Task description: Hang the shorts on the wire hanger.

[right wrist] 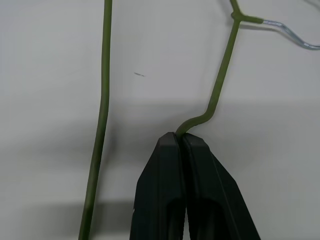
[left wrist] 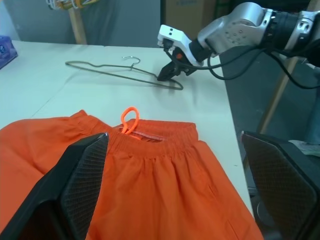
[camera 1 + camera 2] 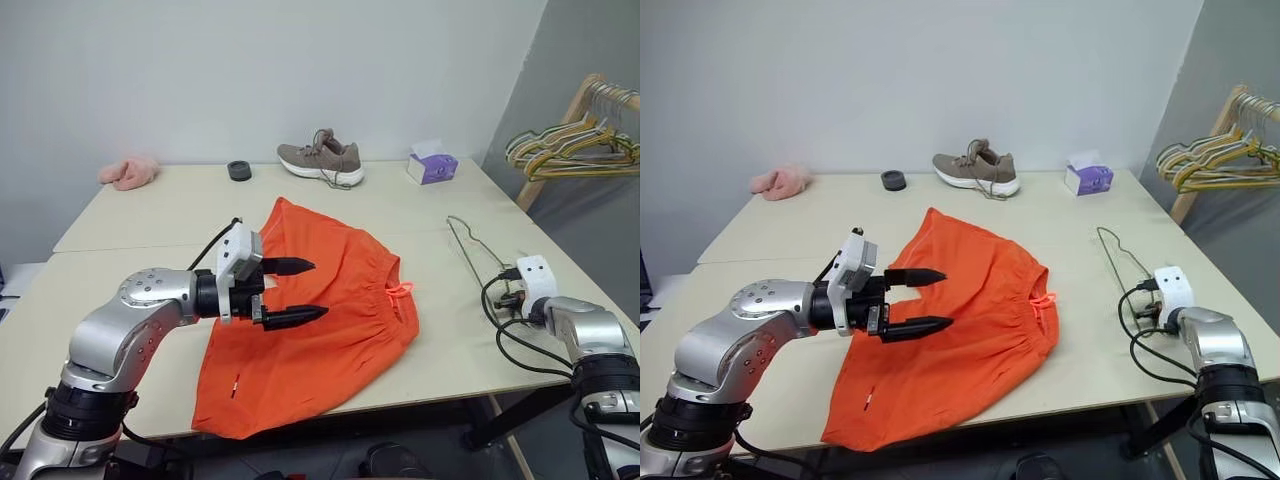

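Orange shorts (image 3: 330,320) lie spread flat on the table, their waistband with an orange drawstring loop (image 2: 130,119) towards the right. The thin wire hanger (image 3: 470,245) lies flat on the table to the right of the shorts. My right gripper (image 1: 180,137) is shut on the wire hanger (image 1: 220,85), pinching a bend of it at the near end; the left wrist view shows this grip too, with the right gripper (image 2: 166,76) low on the tabletop. My left gripper (image 3: 318,289) hovers open above the left part of the shorts, pointing right, with nothing between its fingers.
Along the table's far edge stand a brown shoe (image 3: 322,160), a purple tissue box (image 3: 432,163), a black ring (image 3: 239,170) and a pink cloth (image 3: 130,172). A rack with a bunch of coloured hangers (image 3: 570,150) stands at the far right. Black cables (image 3: 510,325) loop near my right wrist.
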You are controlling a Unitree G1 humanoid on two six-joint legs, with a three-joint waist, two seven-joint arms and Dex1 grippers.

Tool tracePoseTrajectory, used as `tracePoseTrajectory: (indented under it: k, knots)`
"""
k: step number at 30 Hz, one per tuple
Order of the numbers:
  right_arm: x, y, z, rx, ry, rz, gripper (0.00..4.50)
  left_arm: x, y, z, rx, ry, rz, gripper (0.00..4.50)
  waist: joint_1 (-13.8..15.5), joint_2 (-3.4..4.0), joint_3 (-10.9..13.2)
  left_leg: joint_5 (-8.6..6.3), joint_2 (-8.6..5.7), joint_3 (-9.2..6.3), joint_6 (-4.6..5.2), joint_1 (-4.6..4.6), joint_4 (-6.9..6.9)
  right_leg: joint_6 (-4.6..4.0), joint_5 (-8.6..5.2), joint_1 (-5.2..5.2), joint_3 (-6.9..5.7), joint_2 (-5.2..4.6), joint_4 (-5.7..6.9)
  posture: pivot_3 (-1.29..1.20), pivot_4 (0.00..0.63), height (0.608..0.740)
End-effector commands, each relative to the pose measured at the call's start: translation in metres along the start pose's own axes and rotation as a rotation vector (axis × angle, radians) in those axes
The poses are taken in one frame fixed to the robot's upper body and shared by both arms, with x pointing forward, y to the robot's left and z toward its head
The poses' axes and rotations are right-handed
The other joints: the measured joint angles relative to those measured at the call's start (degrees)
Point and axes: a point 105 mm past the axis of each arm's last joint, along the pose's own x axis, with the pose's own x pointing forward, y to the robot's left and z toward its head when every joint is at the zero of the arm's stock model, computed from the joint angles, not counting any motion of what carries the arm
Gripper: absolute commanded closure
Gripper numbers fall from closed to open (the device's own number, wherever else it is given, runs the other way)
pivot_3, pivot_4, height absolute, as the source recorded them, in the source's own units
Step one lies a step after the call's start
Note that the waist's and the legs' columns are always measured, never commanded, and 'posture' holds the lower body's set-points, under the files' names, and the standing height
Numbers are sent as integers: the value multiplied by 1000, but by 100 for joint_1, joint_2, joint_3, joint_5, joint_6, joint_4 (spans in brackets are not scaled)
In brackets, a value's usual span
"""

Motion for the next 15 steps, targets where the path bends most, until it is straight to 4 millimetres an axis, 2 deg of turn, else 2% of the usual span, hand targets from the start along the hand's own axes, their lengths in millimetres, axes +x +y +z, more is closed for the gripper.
tracePoseTrajectory:
  k: [1,3,4,7,9,12,15]
  knots:
    - [-9,3,35,-196,-154,11,4481,-11,21,15,32,-34,116,0,-12,38,25,0,-2,1,0,-1,-1,10,5,-1,2,-1,1,-290,0,740]
    - [-23,16,67,-389,-293,45,4481,-20,38,19,23,-42,196,0,-52,90,56,0,-3,3,0,-27,0,21,11,-11,5,1,14,-293,0,740]
    - [-28,23,76,-473,-338,59,4481,-24,45,21,17,-48,230,0,-75,116,72,2,-5,3,1,-43,1,23,13,-28,5,2,21,-295,0,740]
    - [-38,38,90,-658,-426,98,4481,-33,59,26,-7,-60,281,0,-128,137,75,2,-7,6,0,-77,-3,37,6,-74,2,4,42,-298,0,740]
    - [-49,59,106,-905,-531,119,4481,-44,71,29,-53,-61,315,0,-137,138,76,0,-2,4,-2,-87,-5,43,3,-82,2,6,44,-298,0,740]
    - [-64,88,125,-1179,-687,133,4481,-56,73,21,-155,-11,284,0,-219,143,80,0,-3,3,-3,-124,-4,44,2,-118,-2,4,49,-298,0,740]
    - [-72,104,135,-1324,-791,135,4481,-62,71,13,-210,31,252,0,-289,146,83,0,-10,2,-3,-130,-5,43,2,-121,-7,-3,49,-300,0,740]
